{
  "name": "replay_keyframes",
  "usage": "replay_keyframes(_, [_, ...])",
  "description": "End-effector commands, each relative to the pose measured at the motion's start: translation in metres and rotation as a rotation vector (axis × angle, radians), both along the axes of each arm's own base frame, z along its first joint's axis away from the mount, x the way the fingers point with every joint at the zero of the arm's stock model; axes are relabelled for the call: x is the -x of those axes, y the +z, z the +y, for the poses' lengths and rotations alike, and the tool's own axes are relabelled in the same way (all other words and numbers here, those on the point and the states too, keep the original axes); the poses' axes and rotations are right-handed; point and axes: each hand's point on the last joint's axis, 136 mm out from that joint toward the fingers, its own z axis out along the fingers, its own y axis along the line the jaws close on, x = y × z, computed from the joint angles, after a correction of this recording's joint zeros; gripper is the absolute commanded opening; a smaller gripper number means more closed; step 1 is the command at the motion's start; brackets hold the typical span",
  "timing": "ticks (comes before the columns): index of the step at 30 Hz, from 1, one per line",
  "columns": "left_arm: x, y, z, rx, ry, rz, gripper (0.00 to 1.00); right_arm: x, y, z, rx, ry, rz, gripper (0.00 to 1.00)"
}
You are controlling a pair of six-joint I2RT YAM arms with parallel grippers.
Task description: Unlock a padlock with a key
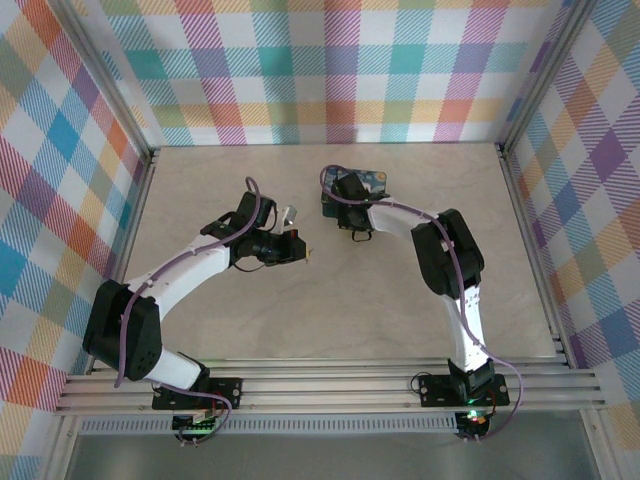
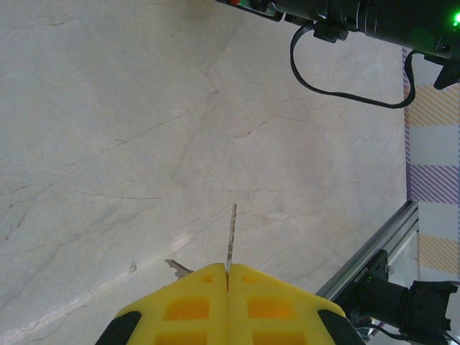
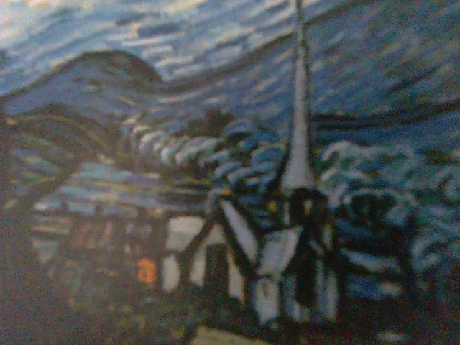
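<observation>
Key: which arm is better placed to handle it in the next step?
Left. The left gripper is shut on the key, whose blade sticks out past the yellow fingers. The right arm is over the painted tin, its camera close to the lid.

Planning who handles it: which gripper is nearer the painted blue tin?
Right. The right gripper hangs directly over the tin, its camera close on the lid; the left gripper is apart to its left, over bare table, shut on the key.
</observation>
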Motion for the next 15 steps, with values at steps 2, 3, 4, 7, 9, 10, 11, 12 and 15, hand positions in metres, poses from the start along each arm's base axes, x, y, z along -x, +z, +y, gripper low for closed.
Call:
replay_keyframes(2, [-0.001,0.006,-0.001,0.031,-0.038,-0.062,0.0,0.006,0.017,-0.001,-0.019,0.065,-0.005,0.11])
replay_keyframes(3, [0.0,0.009,-0.005,0.047,-0.065,-0.08,0.0,0.009,0.018,-0.001,-0.022,0.078,0.007,0.08])
replay_keyframes(4, [0.001,0.01,-0.009,0.05,-0.086,-0.102,0.0,0.013,0.019,0.0,-0.022,0.095,0.023,0.05])
replay_keyframes(7, [0.001,0.019,-0.022,0.078,-0.133,-0.203,0.0,0.026,0.021,0.001,-0.034,0.128,0.067,0.0])
replay_keyframes(9, [-0.001,0.018,-0.026,0.091,-0.129,-0.249,0.0,0.037,0.022,0.0,-0.048,0.137,0.093,0.0])
replay_keyframes(10, [-0.002,0.017,-0.027,0.101,-0.128,-0.268,0.0,0.041,0.024,0.0,-0.056,0.139,0.102,0.0])
replay_keyframes(11, [-0.002,0.016,-0.029,0.104,-0.126,-0.287,0.0,0.046,0.024,-0.001,-0.066,0.138,0.117,0.0])
replay_keyframes(12, [-0.002,0.015,-0.031,0.107,-0.124,-0.305,0.0,0.052,0.025,-0.002,-0.081,0.137,0.134,0.0])
replay_keyframes(15, [-0.003,0.005,-0.032,0.09,-0.115,-0.327,0.0,0.068,0.027,-0.003,-0.128,0.129,0.188,0.0])
